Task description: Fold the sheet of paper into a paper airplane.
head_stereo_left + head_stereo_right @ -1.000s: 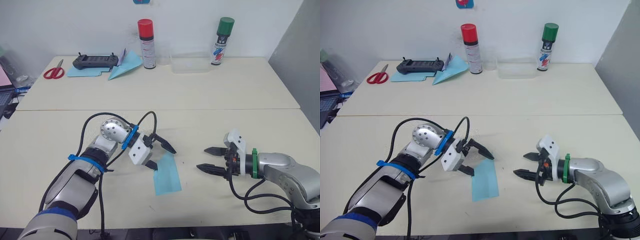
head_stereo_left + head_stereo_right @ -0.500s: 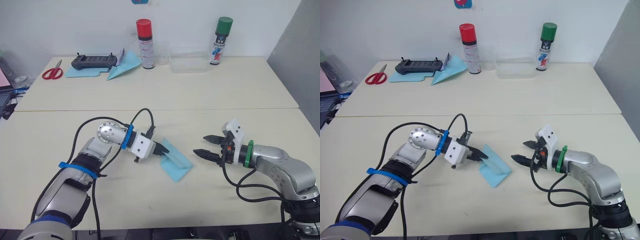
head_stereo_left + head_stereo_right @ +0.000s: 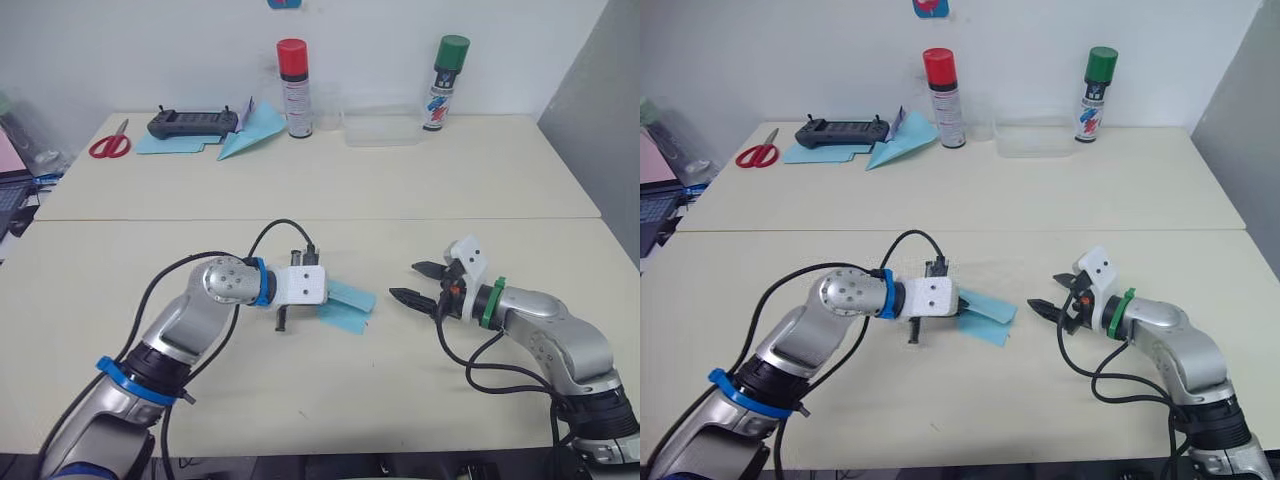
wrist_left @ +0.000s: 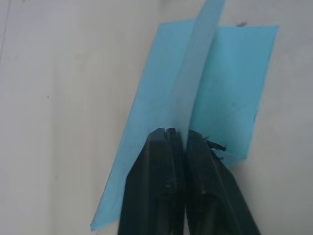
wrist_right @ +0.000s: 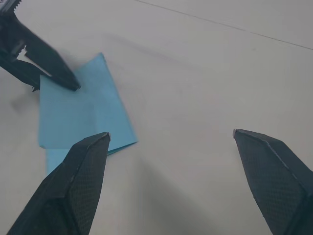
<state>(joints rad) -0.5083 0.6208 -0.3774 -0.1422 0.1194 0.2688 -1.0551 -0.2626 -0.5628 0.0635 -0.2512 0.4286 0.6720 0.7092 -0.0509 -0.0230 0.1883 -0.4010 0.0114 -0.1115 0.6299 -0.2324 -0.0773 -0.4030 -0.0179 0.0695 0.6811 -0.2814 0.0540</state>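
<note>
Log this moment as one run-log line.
left end effector: shut on sheet of paper | right end effector: open, apart from paper | sheet: partly folded

Light blue sheet of paper [image 3: 345,305], seemingly unmarked; black pincer fingers [image 4: 161,181]; cream table [image 3: 330,190].

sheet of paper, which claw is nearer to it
Left. The left claw is shut on an edge of the sheet of paper; the right claw is open, apart from it, just off its far side.
</note>
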